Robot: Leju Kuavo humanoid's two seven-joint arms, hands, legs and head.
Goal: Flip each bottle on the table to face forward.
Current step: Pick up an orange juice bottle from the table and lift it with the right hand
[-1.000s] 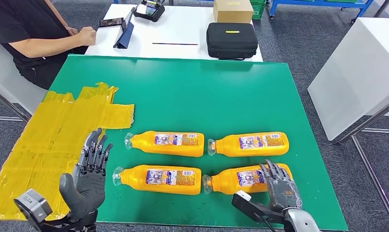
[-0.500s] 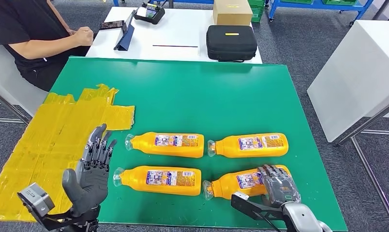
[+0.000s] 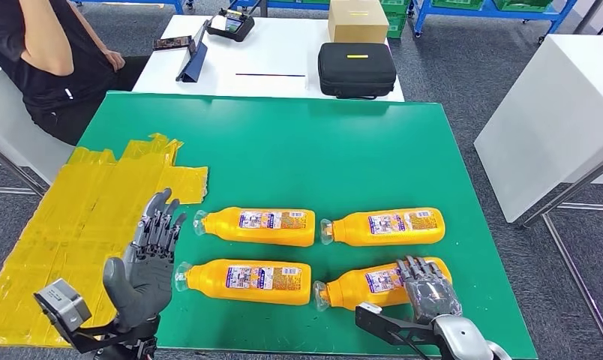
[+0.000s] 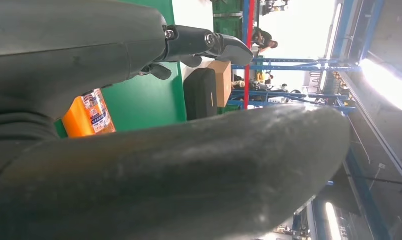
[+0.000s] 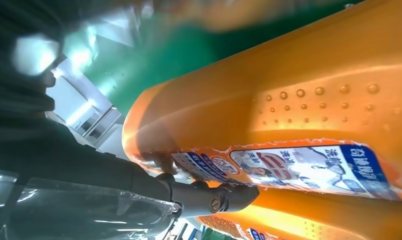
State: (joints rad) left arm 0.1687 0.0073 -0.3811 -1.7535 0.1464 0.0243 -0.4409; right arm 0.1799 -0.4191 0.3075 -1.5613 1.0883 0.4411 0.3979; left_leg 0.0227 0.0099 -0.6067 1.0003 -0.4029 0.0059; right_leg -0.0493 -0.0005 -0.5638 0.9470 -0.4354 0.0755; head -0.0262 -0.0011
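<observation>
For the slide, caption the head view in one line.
Right hand resting open on the near-right of four lying orange plastic bottles on the green table; left hand raised open.

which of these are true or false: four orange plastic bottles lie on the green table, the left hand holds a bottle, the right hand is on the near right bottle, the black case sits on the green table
1. Four orange plastic bottles lie on the green table. True.
2. The left hand holds a bottle. False: it hovers open beside the near left bottle.
3. The right hand is on the near right bottle. True.
4. The black zipped case sits on the green table. False: it is on the white table behind.
</observation>
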